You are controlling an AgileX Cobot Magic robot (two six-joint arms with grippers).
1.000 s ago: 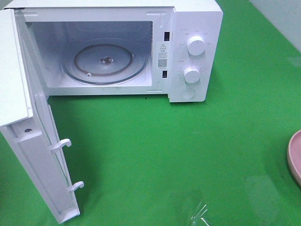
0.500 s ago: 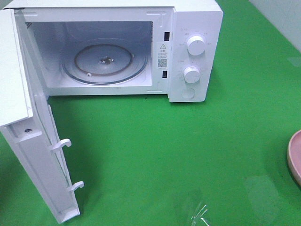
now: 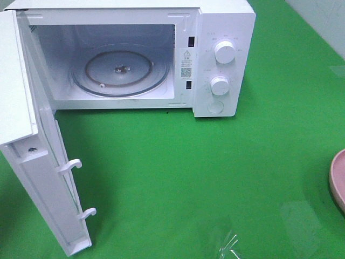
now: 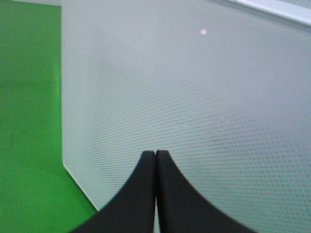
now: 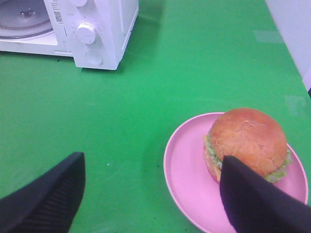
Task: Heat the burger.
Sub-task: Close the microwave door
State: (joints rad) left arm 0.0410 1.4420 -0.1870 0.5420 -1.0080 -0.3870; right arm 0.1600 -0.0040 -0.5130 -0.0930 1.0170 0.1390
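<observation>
The burger (image 5: 248, 141), with a golden-brown bun and green lettuce at its edge, sits on a round pink plate (image 5: 187, 177) on the green table. My right gripper (image 5: 150, 194) hovers open just short of the plate, nothing between its fingers; one dark finger (image 5: 257, 201) overlaps the burger's near side in the right wrist view. In the exterior high view only the plate's rim (image 3: 337, 181) shows at the right edge, and neither gripper nor the burger is in view there. My left gripper (image 4: 155, 154) is shut and empty, close to the microwave door's dotted panel (image 4: 204, 107).
The white microwave (image 3: 223, 59) stands at the back with its door (image 3: 40, 178) swung wide open to the left. Its glass turntable (image 3: 121, 73) is bare. Two knobs (image 3: 225, 52) sit on its right panel. A transparent scrap (image 3: 230, 245) lies near the front edge.
</observation>
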